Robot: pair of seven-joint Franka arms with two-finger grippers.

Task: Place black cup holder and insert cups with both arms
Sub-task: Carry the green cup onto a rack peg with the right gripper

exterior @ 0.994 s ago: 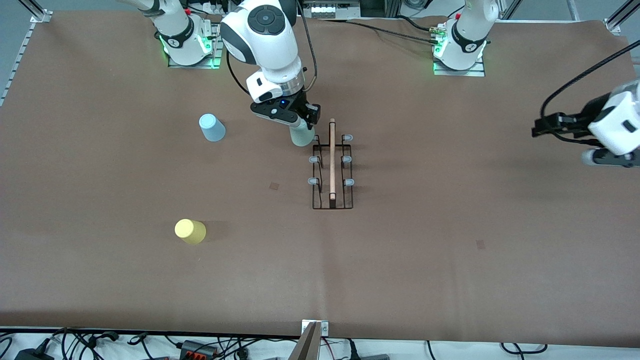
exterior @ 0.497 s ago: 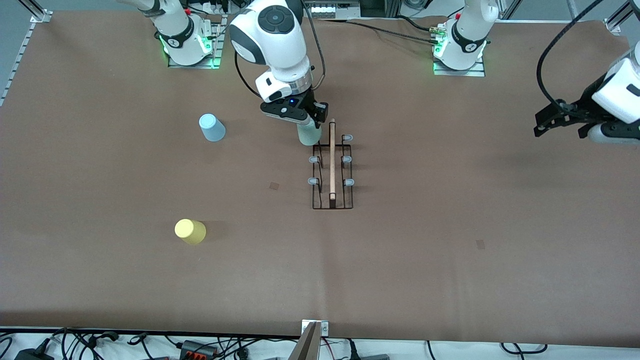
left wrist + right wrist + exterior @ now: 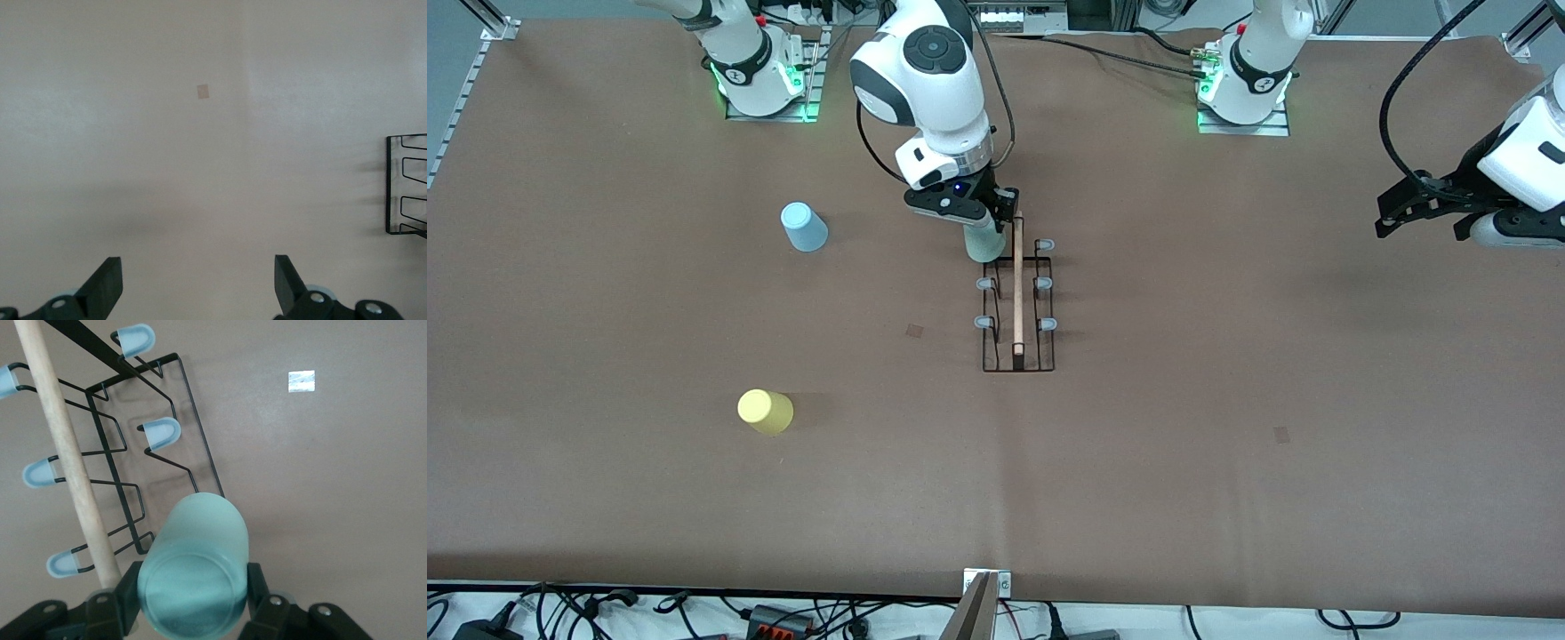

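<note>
Over the black cup holder [image 3: 1018,302], right pincer [image 3: 983,233] clamps mint cup [image 3: 983,245]; left pincer [image 3: 199,288] waits agape.

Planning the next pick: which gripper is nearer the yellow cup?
Right. The right gripper, shut on the mint cup, is over the black cup holder; the open left gripper waits toward the left arm's table end, away from the yellow cup.

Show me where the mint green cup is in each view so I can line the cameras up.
Front view: the mint green cup hangs in the right pincer, over the end of the black rack nearest the robot bases.
Left wrist view: not in it; only one end of the rack shows.
Right wrist view: the cup fills the foreground between the fingers.
Shared landmark: the rack's wooden rod.
</note>
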